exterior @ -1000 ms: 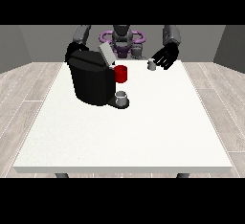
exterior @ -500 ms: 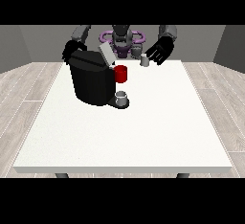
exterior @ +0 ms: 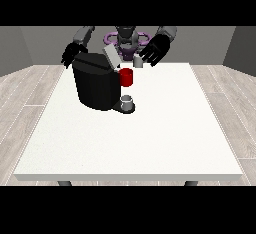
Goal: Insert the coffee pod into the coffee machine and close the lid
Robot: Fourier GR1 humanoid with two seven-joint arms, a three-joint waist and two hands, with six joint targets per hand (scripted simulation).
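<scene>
We noted the coffee machine [exterior: 96, 84] near the table's [exterior: 150, 138] far edge, its lid [exterior: 110, 57] tilted up, presumably left open to take the pod; a red part [exterior: 127, 77] and a grey cup [exterior: 127, 101] sat at its front. The coffee pod [exterior: 138, 61] was held in the hand at the view's right [exterior: 154, 50]. The hand at the view's left [exterior: 70, 54] hung behind the machine; its fingers were open.

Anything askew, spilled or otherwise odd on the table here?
Nothing stands out. The coffee machine stands upright with its lid raised, a cup under its spout, and the pod held in the hand at the view's right.
</scene>
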